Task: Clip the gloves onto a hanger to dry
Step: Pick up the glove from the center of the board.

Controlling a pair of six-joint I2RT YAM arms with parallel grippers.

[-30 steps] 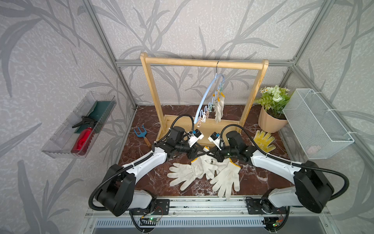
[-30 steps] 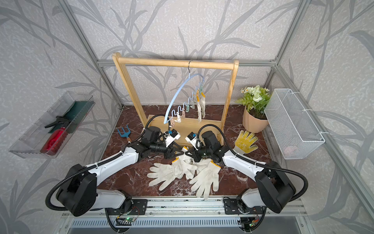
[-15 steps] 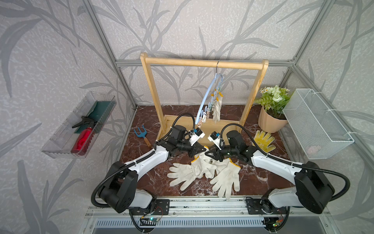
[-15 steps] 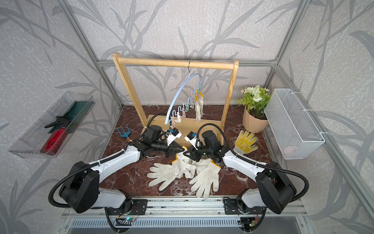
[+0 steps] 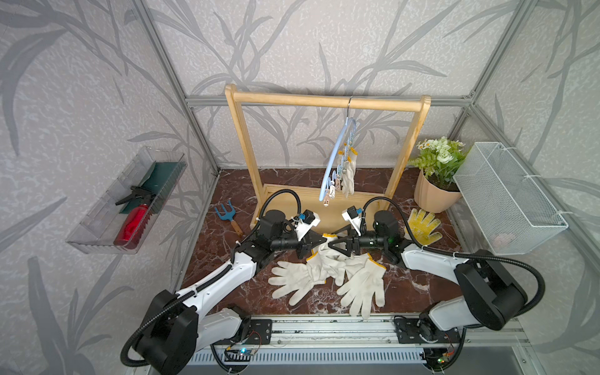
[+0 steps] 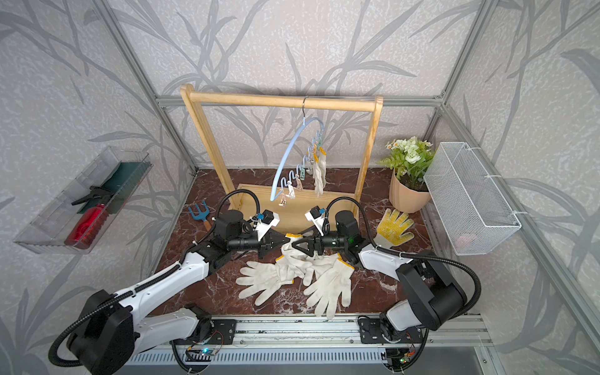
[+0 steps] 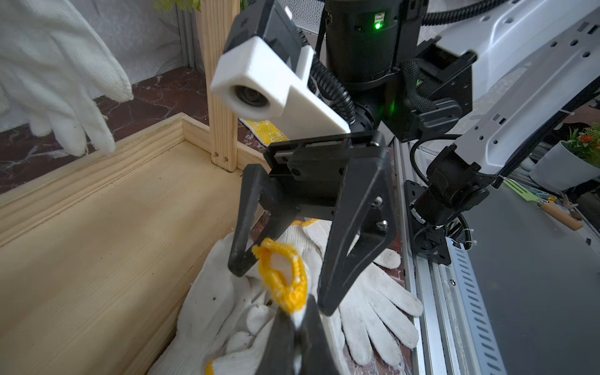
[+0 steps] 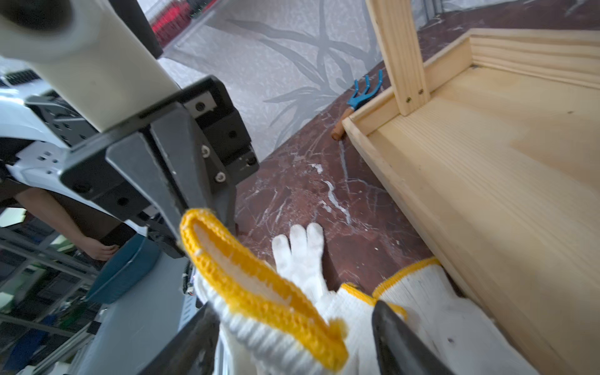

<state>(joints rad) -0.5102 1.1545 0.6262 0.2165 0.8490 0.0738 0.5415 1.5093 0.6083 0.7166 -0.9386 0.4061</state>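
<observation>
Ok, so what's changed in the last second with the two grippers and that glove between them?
The cuff changed hands. The left gripper, partly open a second ago, has shut on the glove. The right gripper, shut before, has opened, and its jaws now stand apart on either side of the cuff. Both arms shifted noticeably. The other gloves lying loose stayed put, while the hanger and its clipped glove turned a little.

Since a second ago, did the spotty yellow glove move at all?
No. The yellow glove lies in the same spot on the tabletop, right next to the flower pot, as before.
</observation>
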